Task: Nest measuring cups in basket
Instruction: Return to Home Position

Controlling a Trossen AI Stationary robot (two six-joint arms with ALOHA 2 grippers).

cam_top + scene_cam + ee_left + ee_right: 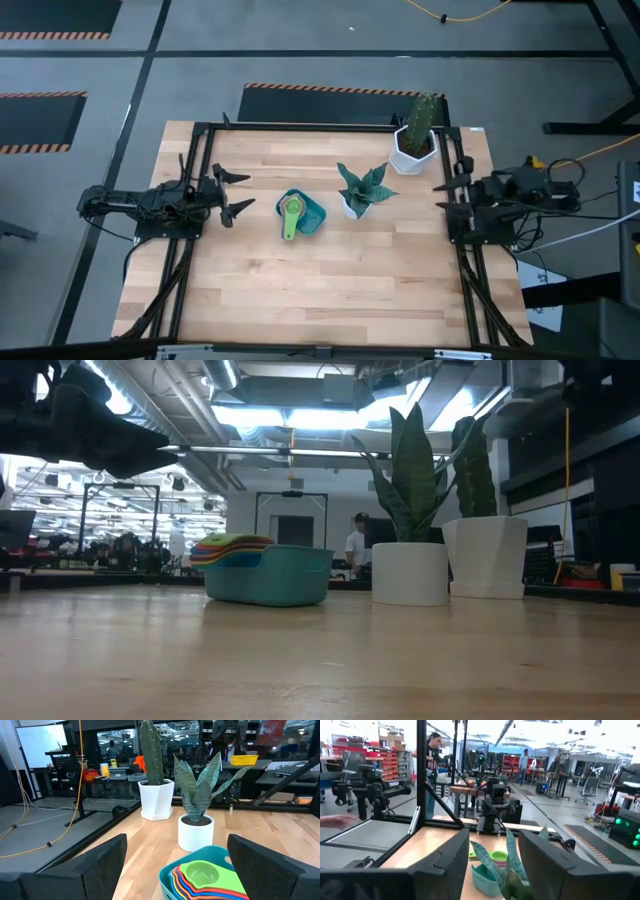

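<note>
Left gripper (238,193) hovers near the left edge of the pale wooden table (300,290), dark fingers spread wide; right gripper (452,176) sits at the right edge, only partly open; the measuring cups (292,213), glossy plastic, lie nested in the rounded teal basket (318,213) mid-table, green topmost; the lower cups show only thin coloured rims.

**Two potted plants on a wooden bench**

The bench (300,290) carries a cactus (423,115) in a faceted pot (410,155) near its far right corner. Nearer the middle, close by but apart, a spiky plant (363,185) stands in a round white pot (355,208). A person (355,546) stands in the room beyond. A yellow cable (465,16) lies on the grey floor (300,40).
</note>
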